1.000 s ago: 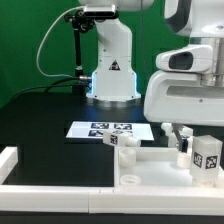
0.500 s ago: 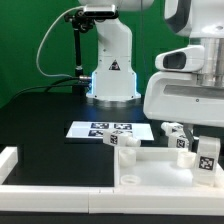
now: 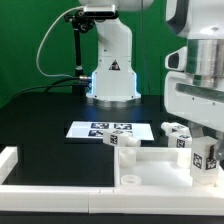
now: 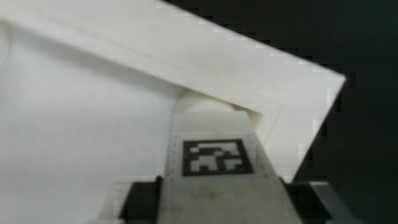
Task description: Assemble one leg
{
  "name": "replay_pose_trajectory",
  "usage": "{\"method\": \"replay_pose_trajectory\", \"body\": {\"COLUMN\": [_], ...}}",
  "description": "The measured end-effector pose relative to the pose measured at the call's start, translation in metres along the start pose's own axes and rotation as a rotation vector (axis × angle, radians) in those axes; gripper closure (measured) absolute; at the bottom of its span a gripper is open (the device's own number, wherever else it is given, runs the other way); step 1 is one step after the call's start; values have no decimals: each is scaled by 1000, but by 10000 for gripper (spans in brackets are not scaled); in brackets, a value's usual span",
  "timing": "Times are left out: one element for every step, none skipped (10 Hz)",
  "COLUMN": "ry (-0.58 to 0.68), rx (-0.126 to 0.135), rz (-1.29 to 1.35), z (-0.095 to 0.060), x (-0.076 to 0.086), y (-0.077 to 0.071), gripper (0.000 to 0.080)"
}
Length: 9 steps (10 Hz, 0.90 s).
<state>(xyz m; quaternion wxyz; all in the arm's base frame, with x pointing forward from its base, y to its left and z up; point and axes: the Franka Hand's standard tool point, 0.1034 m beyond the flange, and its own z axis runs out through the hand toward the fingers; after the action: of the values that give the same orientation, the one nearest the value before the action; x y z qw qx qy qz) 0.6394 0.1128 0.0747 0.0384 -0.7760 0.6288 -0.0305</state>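
Note:
My gripper (image 3: 204, 150) is shut on a white leg (image 3: 205, 159) with a black-and-white tag. It holds the leg upright over the corner of the big white panel (image 3: 150, 170) on the exterior view's right. In the wrist view the leg (image 4: 217, 150) sits between my two dark fingers (image 4: 139, 200), with its far end at the inner corner of the panel's raised rim (image 4: 249, 85). The gripper (image 4: 222, 203) grips the leg's sides. I cannot tell whether the leg touches the panel.
Three more tagged legs lie nearby, behind the panel and at its back rim. The marker board (image 3: 105, 129) lies on the black table. A white robot base (image 3: 112, 72) stands at the back. A white block (image 3: 8, 160) lies at the exterior view's left.
The hand has stayed in place. The held leg was already upright over the panel corner, and my gripper has closed on it.

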Motion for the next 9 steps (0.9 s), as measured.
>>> {"method": "replay_pose_trajectory", "body": {"ry": [-4, -4, -2, 5, 11, 7, 9, 10, 10], "rx": [6, 5, 7, 11, 6, 6, 5, 5, 4], "rz": [30, 9, -27, -224, -486, -658, -681, -758, -801], "z": [0, 0, 0, 1, 1, 2, 2, 2, 2], "x": [0, 0, 0, -2, -5, -4, -3, -3, -3], "y": [1, 1, 1, 1, 1, 2, 2, 2, 2], "gripper": [515, 515, 440, 440, 244, 177, 177, 155, 155]}}
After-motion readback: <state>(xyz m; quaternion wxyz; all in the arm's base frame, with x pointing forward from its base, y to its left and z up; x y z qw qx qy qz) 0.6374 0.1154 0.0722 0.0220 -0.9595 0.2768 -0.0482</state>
